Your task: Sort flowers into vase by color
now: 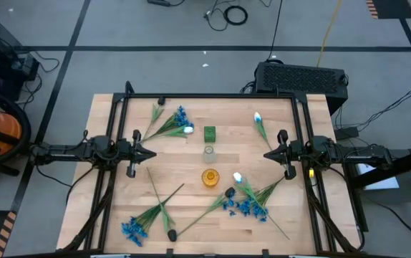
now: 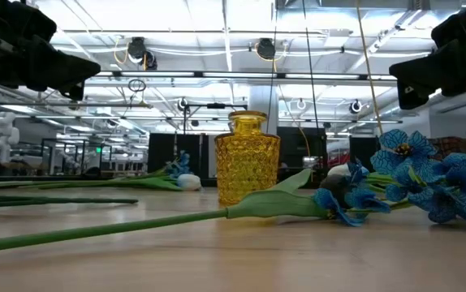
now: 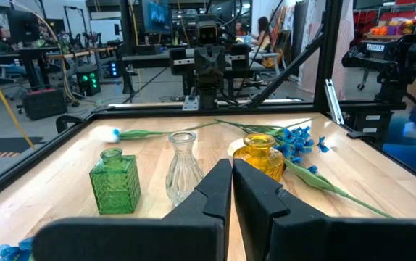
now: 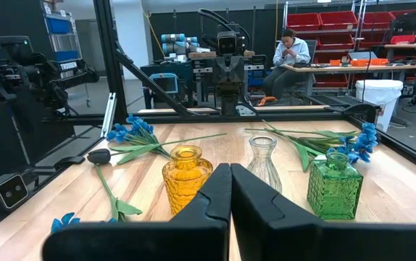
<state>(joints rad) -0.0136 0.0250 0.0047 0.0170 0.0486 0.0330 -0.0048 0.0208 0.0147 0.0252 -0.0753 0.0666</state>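
The flowers lie loose on the wooden table (image 1: 119, 193), none in a vase yet, so sorting looks unstarted: in the high view one mixed bunch (image 1: 171, 123) of blue and white sits upper left of centre, a single white tulip (image 1: 260, 123) upper right, a blue cluster (image 1: 135, 228) with a dark bud (image 1: 172, 234) at lower left, and a tangle of blue blooms (image 1: 246, 206) with a white bud (image 1: 237, 177) and a dark bud (image 1: 230, 192) at lower right. They are scattered around the centre, probably so each arm has stems on its own side. Three vases stand in a short column at the middle of the frame, green vase (image 1: 210, 133) uppermost, clear vase (image 1: 209, 153) between, yellow vase (image 1: 210, 177) lowest, a spot that both arms look able to reach. In the low view a long stem (image 2: 103, 229) runs across the foreground past the yellow vase, its head among the blue blooms at right. The left gripper (image 1: 150, 154) hovers at mid-left and the right gripper (image 1: 268, 153) at mid-right, both pointing at the vases; each wrist view shows its fingers pressed together on nothing. A person (image 4: 292, 49) sits at a desk far behind
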